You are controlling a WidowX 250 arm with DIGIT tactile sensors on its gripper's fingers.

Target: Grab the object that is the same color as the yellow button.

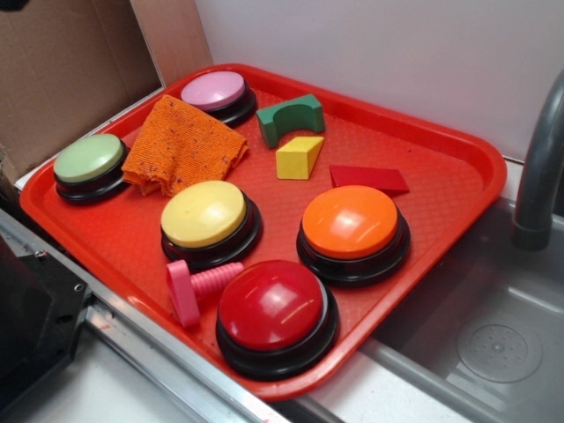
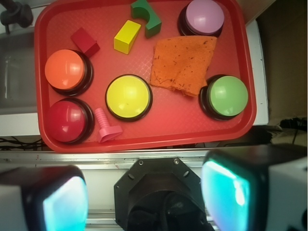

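Red tray on the surface beside a sink, carrying buttons and blocks. The yellow block lies free near the tray's far side, between the green arch block and the flat red block, just beyond the yellow button. The tool hangs well apart from the tray, jaws spread wide and holding nothing, presumably poised for an overview. Its fingertips are cropped at the wrist view's lower edge; the exterior view doesn't show them at all.
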